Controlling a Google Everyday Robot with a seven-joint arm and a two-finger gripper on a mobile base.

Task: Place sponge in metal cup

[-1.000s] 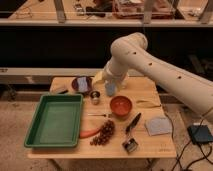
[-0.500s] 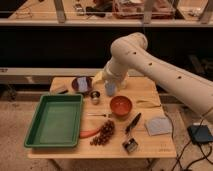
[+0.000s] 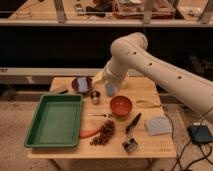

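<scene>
White arm [image 3: 150,65]: reaches in from three o'clock and bends down over the far middle of the table [image 3: 150,150] — placed, we judge, within reach of the task's two things.
Green tray [image 3: 55,120]: fills the table's nine o'clock side. We think it lies off the route.
Orange bowl [image 3: 121,105]: near the centre, at four o'clock from the metal cup [image 3: 95,96] and apart from it. Its wider mouth could take the drop by mistake.
Grey cloth [image 3: 159,125]: flat at the table's four o'clock, well apart from the rest.
Maroon dish [image 3: 87,89]: at the table's eleven o'clock, cradling the sponge [image 3: 80,82].
Grapes [image 3: 104,134]: a dark bunch at six o'clock, out of the way.
Light blue cup [image 3: 110,90]: at three o'clock from the metal cup and near it, just under the arm's end — the closest obstacle.
Gripper [image 3: 108,81]: at the arm's end, over the light blue cup. We cannot tell whether it is wide, narrow or holding anything.
Metal cup: upright between the maroon dish and the light blue cup. Its dark mouth looks free.
Sponge: a pale block lying in the maroon dish, at ten o'clock from the metal cup. It is not yet in the cup, so we judge the pick is to come.
</scene>
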